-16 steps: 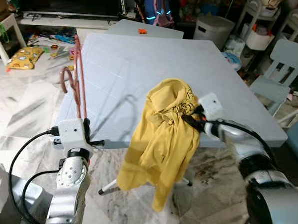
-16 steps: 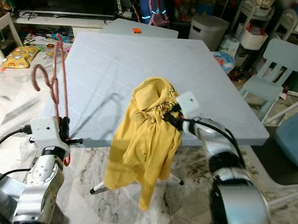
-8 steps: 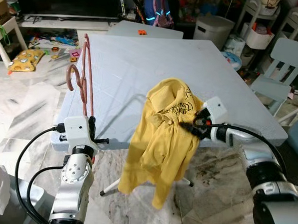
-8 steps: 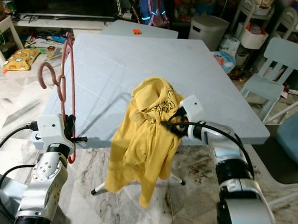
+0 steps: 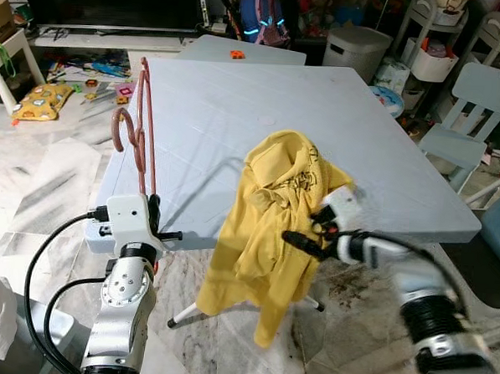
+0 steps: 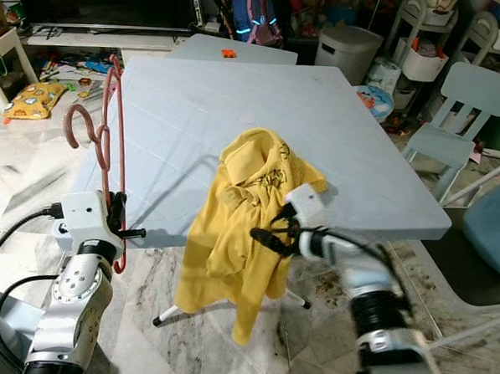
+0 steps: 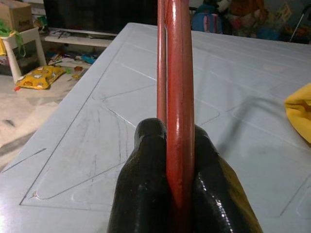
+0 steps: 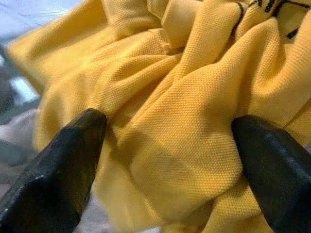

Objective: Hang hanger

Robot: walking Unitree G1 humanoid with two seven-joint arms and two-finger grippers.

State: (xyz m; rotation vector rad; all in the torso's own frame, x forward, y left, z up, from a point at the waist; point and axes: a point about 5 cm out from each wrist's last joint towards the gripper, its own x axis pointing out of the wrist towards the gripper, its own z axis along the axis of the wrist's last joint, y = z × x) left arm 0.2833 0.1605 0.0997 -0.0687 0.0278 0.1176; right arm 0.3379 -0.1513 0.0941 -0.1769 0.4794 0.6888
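At the near edge of the pale blue table (image 5: 237,111) I have the left gripper (image 7: 167,160) clamped on the red hanger (image 5: 140,131), its two black fingers (image 7: 143,194) pressed together around the hanger's bottom bar. The hanger stands upright above the wrist at the table's near left corner, its hook curling away from the table. Over on my right, a yellow shirt (image 5: 269,230) is bunched on the table's front edge and drapes down past it toward the marble floor (image 5: 40,193). The shirt carries some black lettering near the top of the bundle, but the folds break it up and I cannot read it. The right gripper (image 8: 165,160) is up against the hanging cloth, fingers spread wide apart with the yellow fabric lying between them, not pinched. Beyond the table I can see a backpack (image 5: 260,18) with glowing blue strips, a white bin (image 5: 355,48), and a light blue chair (image 5: 476,107) off to the right.
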